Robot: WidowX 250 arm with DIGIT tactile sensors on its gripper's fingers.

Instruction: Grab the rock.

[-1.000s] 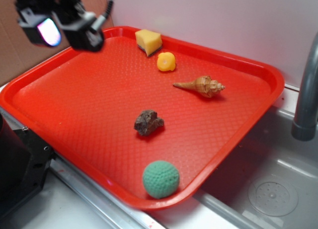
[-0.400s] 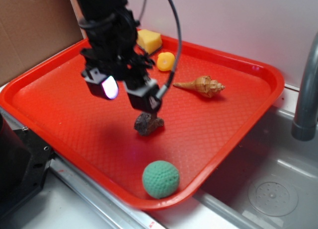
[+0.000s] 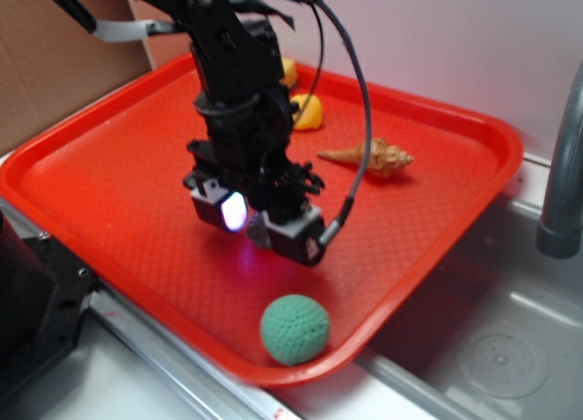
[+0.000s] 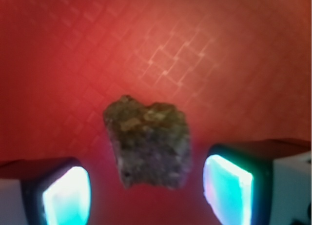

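A red tray (image 3: 437,147) lay beside a sink (image 3: 492,347). The black arm (image 3: 228,65) reached down over the tray's middle, its gripper (image 3: 264,221) low above the surface. In the wrist view the rock (image 4: 148,147) sat on the tray between the two glowing pads (image 4: 226,188), jaws spread, a gap on each side. A green ball (image 3: 294,329) rested near the front rim, a shell (image 3: 369,156) and a yellow piece (image 3: 308,115) farther back.

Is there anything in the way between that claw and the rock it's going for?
Nothing visible. In the wrist view the rock sits on the red tray between the gripper's two open, glowing fingers, with a clear gap on each side.
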